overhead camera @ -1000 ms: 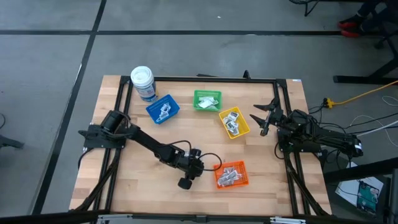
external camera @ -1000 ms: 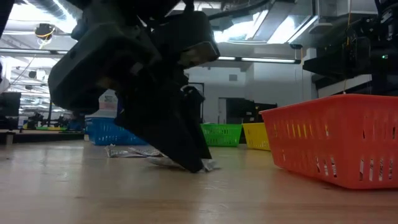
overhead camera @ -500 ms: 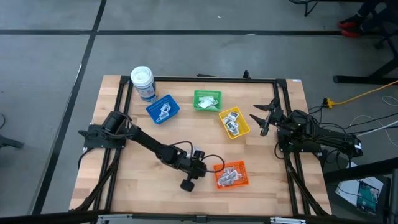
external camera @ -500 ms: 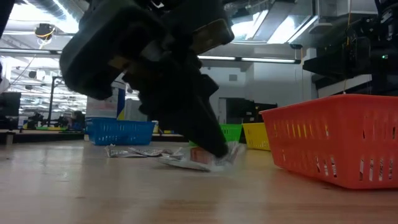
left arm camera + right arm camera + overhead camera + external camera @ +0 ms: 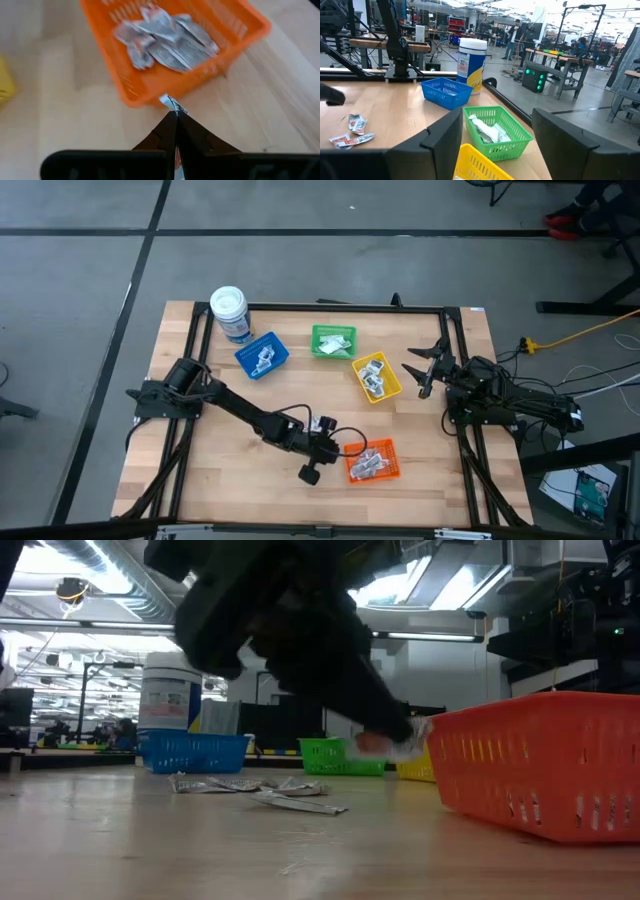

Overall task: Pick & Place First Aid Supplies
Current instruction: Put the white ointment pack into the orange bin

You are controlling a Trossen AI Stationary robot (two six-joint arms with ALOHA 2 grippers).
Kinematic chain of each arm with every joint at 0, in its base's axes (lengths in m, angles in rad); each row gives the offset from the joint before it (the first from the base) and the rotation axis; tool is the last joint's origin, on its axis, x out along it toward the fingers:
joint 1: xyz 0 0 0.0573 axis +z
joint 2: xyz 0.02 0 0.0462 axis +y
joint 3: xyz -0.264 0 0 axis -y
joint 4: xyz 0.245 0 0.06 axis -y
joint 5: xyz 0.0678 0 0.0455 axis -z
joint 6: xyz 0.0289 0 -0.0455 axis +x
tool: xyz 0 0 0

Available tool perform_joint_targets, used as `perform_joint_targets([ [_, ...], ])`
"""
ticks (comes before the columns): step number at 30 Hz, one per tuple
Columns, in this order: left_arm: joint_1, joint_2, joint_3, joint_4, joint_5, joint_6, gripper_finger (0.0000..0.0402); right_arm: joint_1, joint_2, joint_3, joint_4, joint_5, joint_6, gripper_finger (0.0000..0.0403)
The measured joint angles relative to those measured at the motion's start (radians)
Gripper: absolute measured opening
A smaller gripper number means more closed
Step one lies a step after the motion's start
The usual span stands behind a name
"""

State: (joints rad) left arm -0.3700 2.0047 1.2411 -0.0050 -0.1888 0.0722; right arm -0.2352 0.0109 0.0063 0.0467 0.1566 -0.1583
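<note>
Left gripper [image 5: 176,111] fingers pinched shut on a small packet [image 5: 170,103], just beside orange bin [image 5: 150,92]. Right gripper [image 5: 422,370] fingers spread wide, empty, near yellow bin [image 5: 392,391].

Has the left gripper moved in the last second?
Yes. The left gripper, shut on a packet, moved toward the orange bin.

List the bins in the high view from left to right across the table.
Blue bin → green bin → yellow bin. The orange bin sits nearer the front edge and spans almost the same stretch as the yellow one, so its place in the order is unclear.
</note>
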Motion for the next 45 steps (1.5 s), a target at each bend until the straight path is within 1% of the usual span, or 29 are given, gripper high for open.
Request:
perform_joint_targets([
  [5, 0.013, -0.043, 0.010, -0.007, -0.071, 0.004, 0.0002, 0.000, 0.000, 0.000, 0.000, -0.001, 0.000, 0.0236],
  [8, 0.019, -0.079, 0.010, -0.014, -0.085, -0.004, 0.0004, 0.000, 0.000, 0.000, 0.000, -0.001, 0.000, 0.0236],
  [13, 0.024, -0.130, 0.025, -0.011, -0.072, -0.007, 0.0002, 0.000, 0.000, 0.000, 0.000, 0.000, 0.000, 0.0236],
  [16, 0.037, -0.129, 0.075, -0.011, 0.001, -0.010, 0.0003, 0.000, 0.000, 0.000, 0.000, 0.000, 0.000, 0.0236],
  [18, 0.051, -0.107, 0.124, 0.005, 0.055, -0.009, 0.0004, 0.000, 0.000, 0.000, 0.000, 0.000, 0.000, 0.0236],
  [24, 0.070, -0.030, 0.222, 0.010, 0.105, -0.011, 0.0002, 0.000, 0.000, 0.000, 0.000, 0.000, 0.000, 0.0236],
  [30, 0.070, 0.036, 0.264, 0.010, 0.182, -0.070, 0.0006, 0.000, 0.000, 0.000, 0.000, 0.000, 0.000, 0.0236],
  [33, 0.067, 0.062, 0.266, 0.010, 0.217, -0.099, 0.0003, 0.000, 0.000, 0.000, 0.000, 0.000, 0.000, 0.0236],
  [36, 0.063, 0.091, 0.265, -0.002, 0.221, -0.150, 0.0003, 0.000, 0.000, 0.000, 0.000, 0.000, 0.000, 0.0236],
  [39, 0.062, 0.113, 0.265, -0.003, 0.219, -0.189, 0.0011, 0.000, 0.000, 0.000, 0.000, 0.000, 0.000, 0.0236],
  [42, 0.063, 0.117, 0.265, 0.002, 0.204, -0.190, 0.0029, 0.000, 0.000, 0.000, 0.000, 0.000, 0.000, 0.0236],
  [45, 0.063, 0.116, 0.266, 0.002, 0.146, -0.190, 0.0054, 0.000, 0.000, 0.000, 0.000, 0.000, 0.000, 0.0236],
])
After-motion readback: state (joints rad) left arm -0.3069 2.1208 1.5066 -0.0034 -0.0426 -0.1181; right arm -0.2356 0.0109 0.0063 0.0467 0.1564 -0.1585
